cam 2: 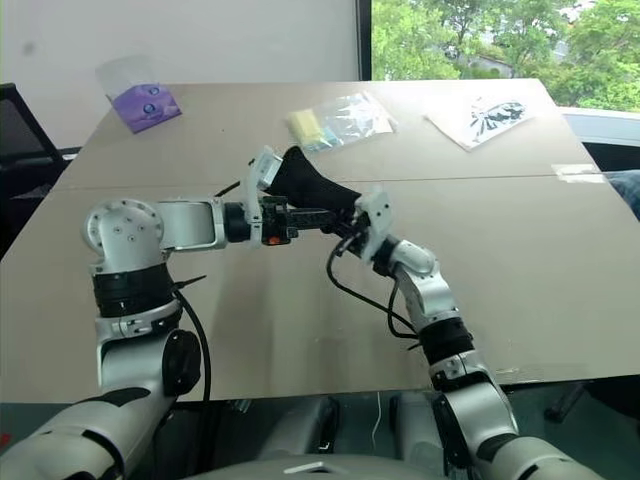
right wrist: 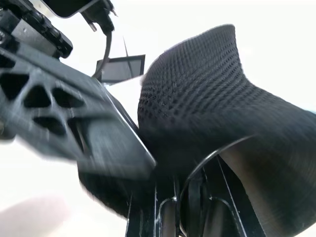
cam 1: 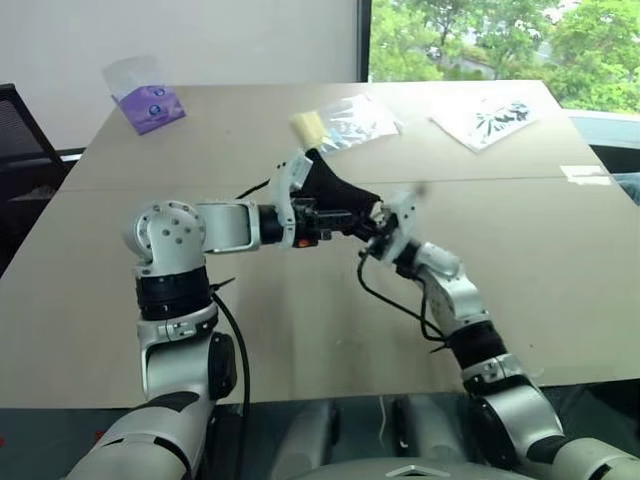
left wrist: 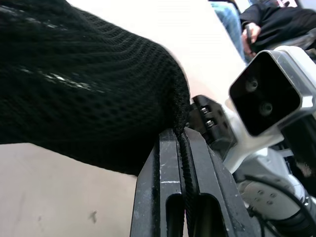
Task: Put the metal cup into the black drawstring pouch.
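Aloft, black drawstring pouch lengthwise between left gripper and right gripper.

Across my tabletop I see a purple packet near its far left corner, a clear bag mid far edge, and a printed bag far right.

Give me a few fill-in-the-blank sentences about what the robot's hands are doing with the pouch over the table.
1. Both hands hold the pouch ____ the table.
2. The left hand is ____ on the pouch's edge.
3. The pouch's colour is ____.
4. The right hand grips the pouch on the robot's ____ side.

Answers: above; shut; black; right
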